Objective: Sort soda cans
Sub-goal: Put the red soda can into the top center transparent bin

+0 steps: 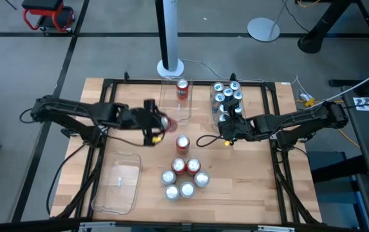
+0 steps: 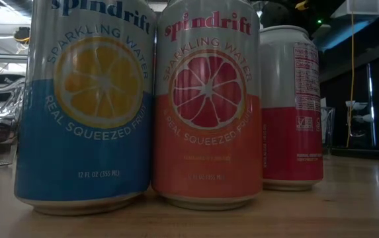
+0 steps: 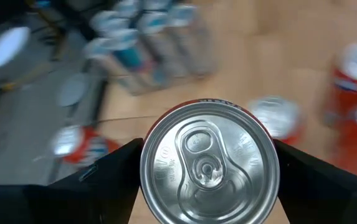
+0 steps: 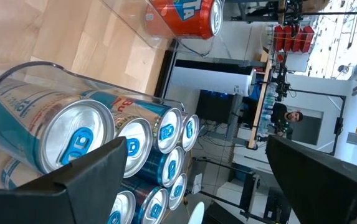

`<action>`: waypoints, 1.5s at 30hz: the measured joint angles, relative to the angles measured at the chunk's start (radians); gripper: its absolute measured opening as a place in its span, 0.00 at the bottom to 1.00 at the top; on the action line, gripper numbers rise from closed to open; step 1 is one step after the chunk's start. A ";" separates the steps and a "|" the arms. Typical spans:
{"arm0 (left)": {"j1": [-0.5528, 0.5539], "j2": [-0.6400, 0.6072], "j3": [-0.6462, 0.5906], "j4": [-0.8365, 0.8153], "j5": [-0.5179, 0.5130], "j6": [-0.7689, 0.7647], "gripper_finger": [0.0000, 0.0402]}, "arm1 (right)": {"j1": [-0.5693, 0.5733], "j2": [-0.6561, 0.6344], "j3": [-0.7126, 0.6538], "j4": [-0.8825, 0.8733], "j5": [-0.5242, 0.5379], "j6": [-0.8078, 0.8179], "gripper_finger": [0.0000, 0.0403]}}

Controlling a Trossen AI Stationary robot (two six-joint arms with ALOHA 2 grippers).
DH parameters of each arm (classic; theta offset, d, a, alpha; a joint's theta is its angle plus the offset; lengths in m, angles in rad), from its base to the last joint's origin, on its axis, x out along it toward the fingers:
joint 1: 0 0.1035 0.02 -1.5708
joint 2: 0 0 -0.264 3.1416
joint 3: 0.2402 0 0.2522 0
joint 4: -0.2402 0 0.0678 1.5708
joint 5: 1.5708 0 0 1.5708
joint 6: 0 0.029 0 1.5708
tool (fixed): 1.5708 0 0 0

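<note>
My left gripper (image 1: 160, 124) is shut on a red soda can (image 1: 165, 122) between the middle clear tray (image 1: 176, 108) and the table's middle. One red can (image 1: 182, 89) stands in that tray. My right gripper (image 1: 227, 129) is open at the near end of the right clear tray (image 1: 212, 96), which holds several blue cans (image 4: 72, 140). A lone red can (image 1: 182, 142) and a cluster of several red and silver-topped cans (image 1: 184, 175) stand on the table's near middle; the low view shows a blue can (image 2: 83, 106) and red ones (image 2: 206, 106) close up. My left gripper pinches the red can by its side wall just below the silver top (image 3: 209, 163), one finger (image 3: 106, 180) on each side. The fingers come from the table's left. The can sits tilted in the hold and looks lifted clear of the table.
An empty clear tray (image 1: 120, 183) lies at the near left of the table. A black frame (image 1: 100, 154) runs along the table's edges and a white post base (image 1: 170, 66) stands behind the far edge. A person (image 4: 293, 117) shows far off in the room.
</note>
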 joint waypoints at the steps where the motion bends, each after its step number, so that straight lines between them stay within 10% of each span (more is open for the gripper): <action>1: 0.021 -0.010 0.000 0.003 -0.015 0.012 0.75 | 0.000 0.000 0.000 0.000 0.000 0.000 0.94; 13: 0.397 -0.008 0.000 0.161 -0.030 0.083 0.76 | 0.000 0.000 0.000 0.000 0.000 0.000 0.94; 22: 0.623 0.112 0.000 0.254 0.144 0.035 0.76 | 0.000 0.000 0.000 0.000 0.000 0.000 0.94; 45: 0.773 0.461 -0.002 0.375 0.296 -0.045 0.76 | 0.000 0.000 0.000 -0.001 0.000 -0.004 0.94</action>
